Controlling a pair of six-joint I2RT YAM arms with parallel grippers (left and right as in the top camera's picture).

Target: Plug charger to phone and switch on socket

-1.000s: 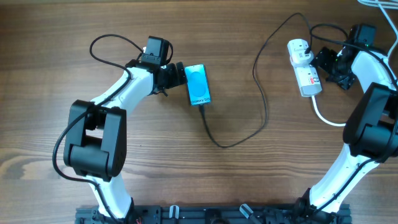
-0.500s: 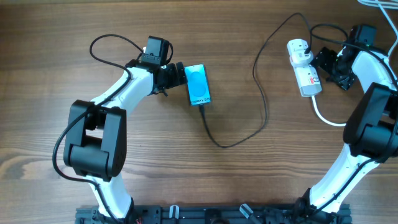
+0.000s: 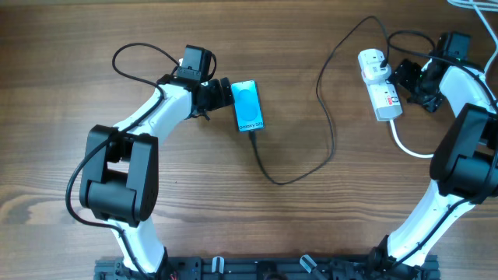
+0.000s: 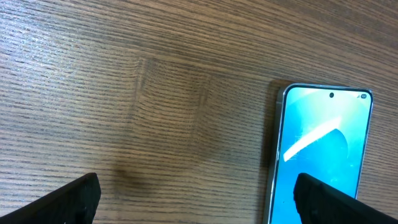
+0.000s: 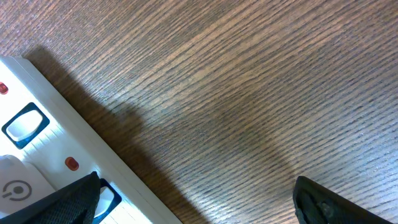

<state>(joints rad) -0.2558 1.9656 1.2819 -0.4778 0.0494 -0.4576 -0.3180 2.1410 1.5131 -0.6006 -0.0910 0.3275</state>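
Note:
The phone (image 3: pixel 247 106) lies screen-up on the table, teal-blue, with the thin black charger cable (image 3: pixel 327 124) plugged into its near end. The cable loops right and back to a white adapter (image 3: pixel 372 63) seated in the white socket strip (image 3: pixel 383 95). My left gripper (image 3: pixel 221 94) is open just left of the phone; in the left wrist view its fingers (image 4: pixel 199 199) straddle bare wood and the phone's edge (image 4: pixel 320 143). My right gripper (image 3: pixel 406 78) is open beside the strip's right side; in the right wrist view one fingertip overlaps a rocker switch on the strip (image 5: pixel 37 143).
The strip's thick white cord (image 3: pixel 406 144) curls toward the right arm. A black arm cable (image 3: pixel 128 58) loops behind the left arm. Thin white wires (image 3: pixel 475 9) cross the far right corner.
The socket strip has barely moved beside the right gripper. The left arm and phone have not moved.

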